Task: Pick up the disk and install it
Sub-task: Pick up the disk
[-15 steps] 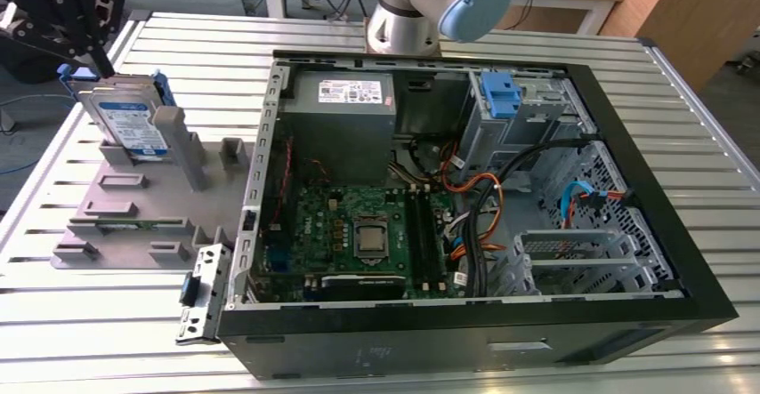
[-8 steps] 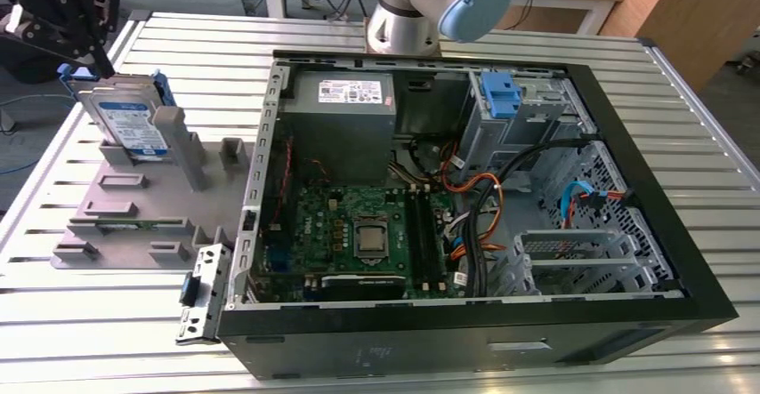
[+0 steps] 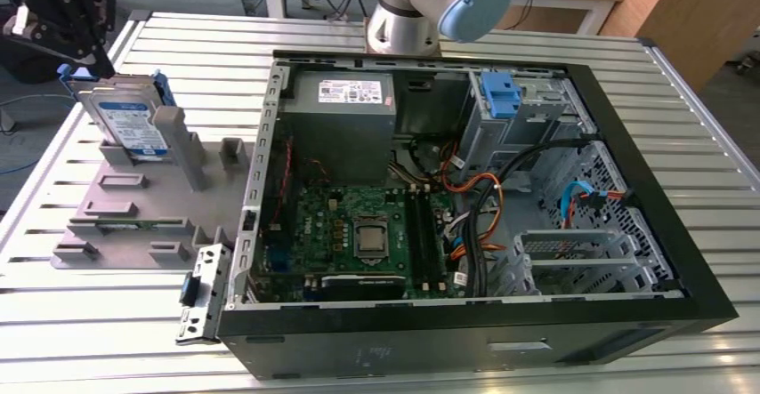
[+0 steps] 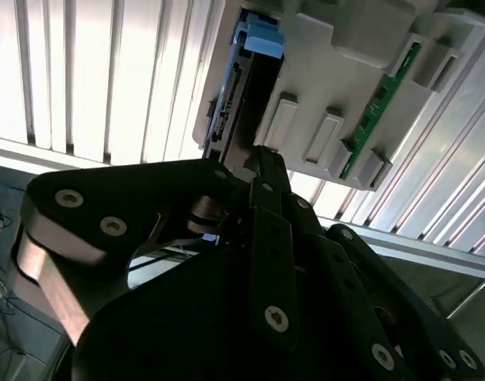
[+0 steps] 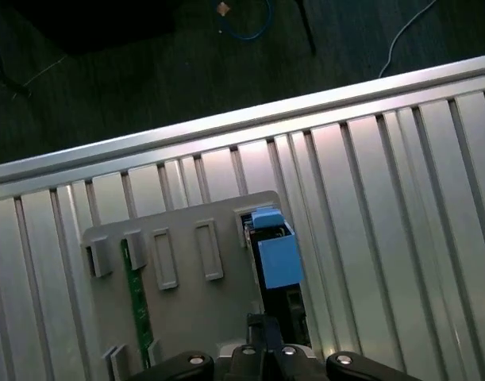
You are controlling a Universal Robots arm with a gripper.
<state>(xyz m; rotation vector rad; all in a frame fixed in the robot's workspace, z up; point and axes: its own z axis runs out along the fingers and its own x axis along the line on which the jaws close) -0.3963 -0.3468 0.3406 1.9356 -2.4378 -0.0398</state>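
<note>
Nearest, the open computer case (image 3: 392, 354) lies on the slatted tabletop (image 3: 95, 323). At its 9 o'clock sits the grey holder (image 3: 131, 207). Further back, the disk (image 3: 125, 118) stands on edge in the holder's far slot, blue frame uppermost. The gripper (image 3: 85, 59) is right at the disk's upper end, at its 11 o'clock. Clenched or released? Clenched; whether on anything, cannot tell.

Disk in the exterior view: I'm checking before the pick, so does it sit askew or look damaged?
No damage shows. The disk stands on edge in the grey holder, upright rather than leaning, with the gripper at its top end.
</note>
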